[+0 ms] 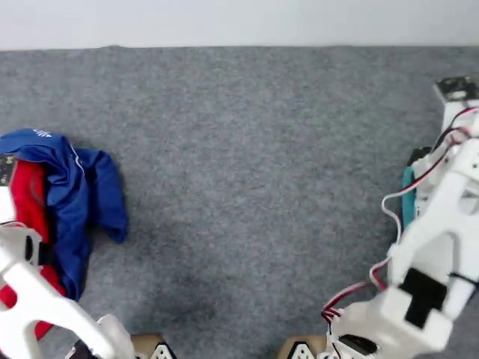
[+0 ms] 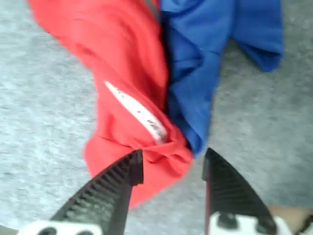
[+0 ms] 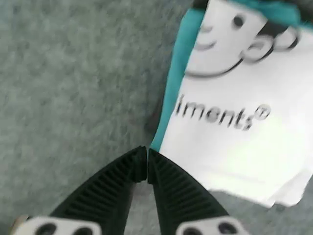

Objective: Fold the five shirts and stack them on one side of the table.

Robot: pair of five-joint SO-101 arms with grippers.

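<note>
On the left side of the grey table (image 1: 262, 164), my left gripper (image 2: 173, 155) hangs over one bunched end of the red shirt (image 2: 122, 63). Its fingers are spread wide, with the crumpled red cloth lying between them; whether the tips actually press into the fabric I cannot tell. The red shirt lies unfolded in a heap, and the blue shirt (image 2: 205, 58) is rumpled right against it, the two touching along one long side, the blue one toward the middle of the table. Over at the right edge of the table, my right gripper (image 3: 146, 152) has its fingers pinched together, tips low over the grey surface, just beside the teal edge of the white and teal shirt (image 3: 234, 112), which lies flat and folded.
</note>
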